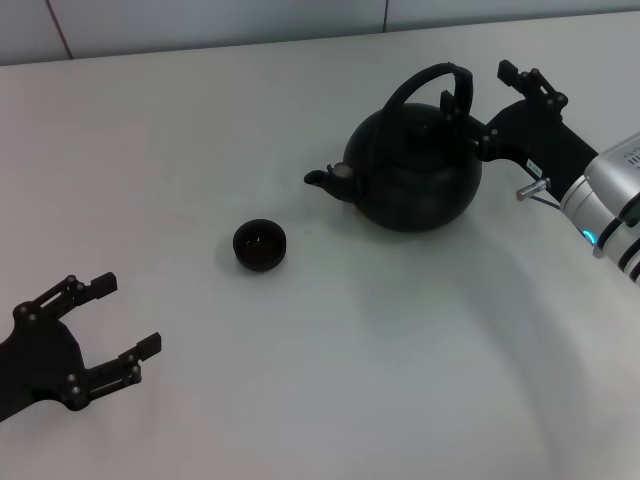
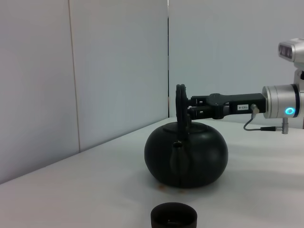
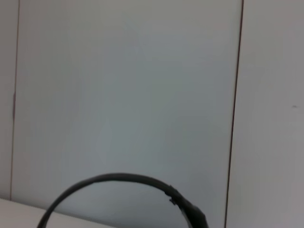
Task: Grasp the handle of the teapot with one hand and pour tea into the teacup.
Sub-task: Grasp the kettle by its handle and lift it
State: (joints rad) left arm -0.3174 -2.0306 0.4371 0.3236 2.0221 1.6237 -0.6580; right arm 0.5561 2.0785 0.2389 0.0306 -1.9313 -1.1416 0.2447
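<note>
Two end effectors logged from the head view. Right end effector (image 1: 482,108) at the far right of the table (image 1: 330,380), reaching in beside the handle (image 1: 432,80) of the teapot (image 1: 412,165); one finger visible behind the strap, the other in open air beside it. Left end effector (image 1: 118,325) parked at the near left corner, fingers spread wide, holding nothing. Teapot upright, spout (image 1: 325,178) pointing toward the teacup (image 1: 260,244); teacup near the spout but apart from it, well clear of the parked arm.

Left wrist view: teapot (image 2: 186,154) seen spout-on, handle (image 2: 181,107) edge-on as a thin upright strap. Right end effector (image 2: 190,107) level with the upper part of the strap, fingertips at it. Teacup rim (image 2: 174,214) in the foreground. Probably straddling the strap, not yet clamped; grip state cannot be told from this angle.

Right wrist view: only the handle arch (image 3: 123,183) against the wall (image 3: 128,85); own fingers out of sight.

Step in hand judged as the grasp. For a good one: centre the strap between the fingers, close high on the thick flat side, confirm firm hold before lifting. Risk: pot swinging on the bail if gripped off-centre.
</note>
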